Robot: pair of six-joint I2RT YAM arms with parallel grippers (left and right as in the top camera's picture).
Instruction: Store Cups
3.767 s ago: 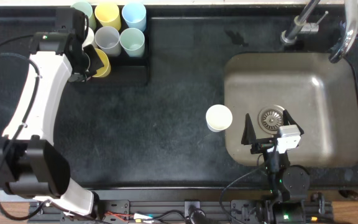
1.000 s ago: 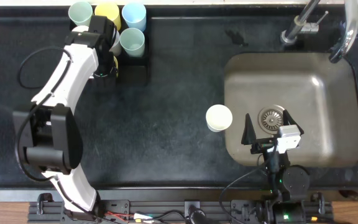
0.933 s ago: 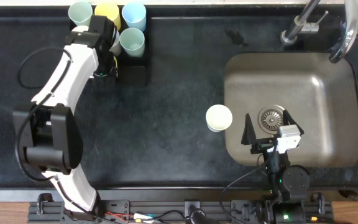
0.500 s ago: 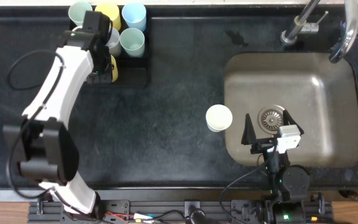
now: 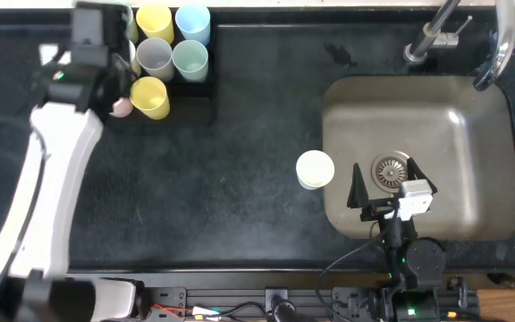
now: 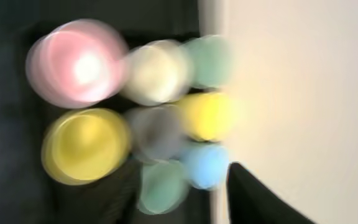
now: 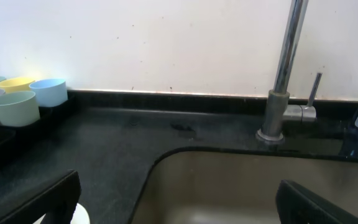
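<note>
Left gripper point(image 5: 104, 54) just lifted up off the rack point(image 5: 195, 105), leaving the yellow cup point(image 5: 148, 97) in it; can't tell if it's spread. The white cup point(image 5: 315, 168) is still well away from the rack, probably next, and the right gripper point(image 5: 385, 183) is spread and empty

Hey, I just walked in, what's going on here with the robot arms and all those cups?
Two robot arms are storing cups. The left arm is raised over the black tray at the counter's back left. The tray holds coloured cups, with a yellow cup and a pink cup in its front row. One white cup stands on the counter beside the sink, not yet stored. The right gripper rests over the sink, jaws open and empty.
</note>
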